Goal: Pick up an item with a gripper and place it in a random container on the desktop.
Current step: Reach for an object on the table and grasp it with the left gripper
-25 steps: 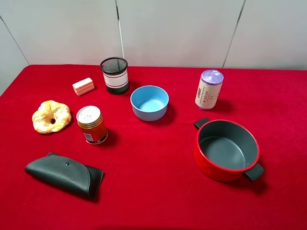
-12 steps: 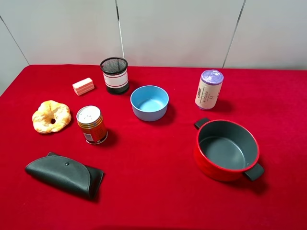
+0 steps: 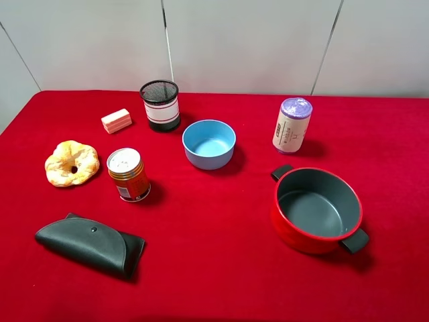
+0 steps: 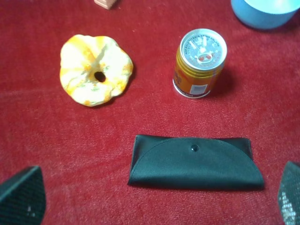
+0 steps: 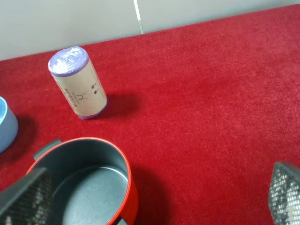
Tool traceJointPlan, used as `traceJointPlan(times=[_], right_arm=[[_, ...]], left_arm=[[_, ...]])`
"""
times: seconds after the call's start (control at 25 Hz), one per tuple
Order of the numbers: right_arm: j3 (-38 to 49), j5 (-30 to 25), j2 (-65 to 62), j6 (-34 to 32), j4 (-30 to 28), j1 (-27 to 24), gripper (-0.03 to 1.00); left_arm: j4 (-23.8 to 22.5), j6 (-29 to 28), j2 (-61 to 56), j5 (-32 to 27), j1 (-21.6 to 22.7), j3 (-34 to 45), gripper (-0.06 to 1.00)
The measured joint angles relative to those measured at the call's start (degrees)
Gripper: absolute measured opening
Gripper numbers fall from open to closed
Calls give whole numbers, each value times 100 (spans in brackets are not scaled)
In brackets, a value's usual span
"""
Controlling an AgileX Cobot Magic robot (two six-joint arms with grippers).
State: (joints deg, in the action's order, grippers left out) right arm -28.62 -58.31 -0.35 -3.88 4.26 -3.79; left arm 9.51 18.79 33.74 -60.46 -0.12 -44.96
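The orange-red and gold can (image 3: 128,175) stands upright on the red table, left of centre; in the left wrist view it (image 4: 198,63) shows its silver pull-tab top. The light blue bowl (image 3: 209,143) sits empty to its right and further back; its edge shows in the left wrist view (image 4: 265,11) and the right wrist view (image 5: 5,124). No arm shows in the exterior view. The left gripper (image 4: 152,199) is open and empty, above the table on the near side of the can. The right gripper (image 5: 154,199) is open and empty, on the near side of the red pot.
A red two-handled pot (image 3: 316,209) stands at the right. A white roll with purple top (image 3: 292,125) is behind it. A black mesh cup (image 3: 160,105) and a pink block (image 3: 116,121) stand at the back left. A yellow pastry-like ring (image 3: 72,162) and a black case (image 3: 90,243) lie near the can.
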Motion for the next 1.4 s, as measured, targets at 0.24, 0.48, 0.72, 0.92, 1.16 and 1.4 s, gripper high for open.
traceJointPlan(times=[0.24, 0.48, 0.72, 0.92, 1.16, 1.4], right_arm=[[0, 0, 0, 0, 0, 0, 69], [0, 6, 0, 0, 0, 0, 69], [0, 6, 0, 0, 0, 0, 69], [0, 6, 0, 0, 0, 0, 69], [0, 6, 0, 0, 0, 0, 69], [0, 0, 0, 0, 0, 0, 69]], left_arm=[[56, 186, 1205, 314, -490, -167, 99], [56, 326, 2577, 415, -888, -484, 99], [-9, 374, 3694, 868, -1447, -823, 99], [-380, 146, 4528, 1068, -1904, -1151, 99], [-1007, -420, 5433, 1146, -2426, -1435, 99], [-1071, -519, 6192, 1392, -2631, -1464, 99]])
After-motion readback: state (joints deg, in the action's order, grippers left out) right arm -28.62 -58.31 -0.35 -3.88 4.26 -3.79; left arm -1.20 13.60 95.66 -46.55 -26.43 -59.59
